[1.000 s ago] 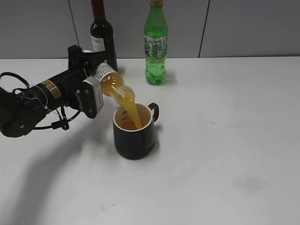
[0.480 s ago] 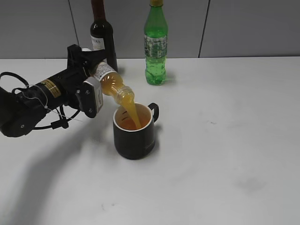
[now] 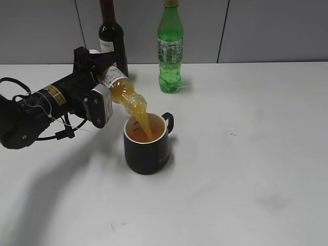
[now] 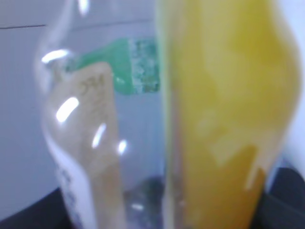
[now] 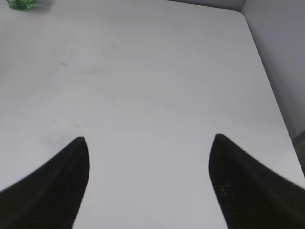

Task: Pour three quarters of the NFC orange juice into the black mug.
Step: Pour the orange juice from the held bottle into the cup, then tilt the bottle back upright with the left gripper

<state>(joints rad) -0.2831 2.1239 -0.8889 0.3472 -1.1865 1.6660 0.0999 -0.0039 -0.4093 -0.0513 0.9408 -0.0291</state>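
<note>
My left gripper (image 3: pixel 100 89) is shut on the NFC orange juice bottle (image 3: pixel 122 91), tilted neck-down to the right. Its mouth is above the black mug (image 3: pixel 147 143) and an orange stream falls into the mug's white interior. The mug stands mid-table, handle to the back right. In the left wrist view the bottle (image 4: pixel 224 114) fills the frame, juice on the right, clear part on the left; the jaws are dark blurs in the lower corners. My right gripper (image 5: pixel 148 143) is open and empty above bare table; it does not show in the exterior view.
A dark wine bottle (image 3: pixel 111 38) stands at the back behind my left gripper. A green soda bottle (image 3: pixel 170 48) stands at the back, right of it; its base shows in the right wrist view (image 5: pixel 21 4). The table's right edge (image 5: pixel 267 81) meets a wall.
The bottle is tipped very slightly further and juice keeps streaming into the mug. The mug and right arm have not moved.
</note>
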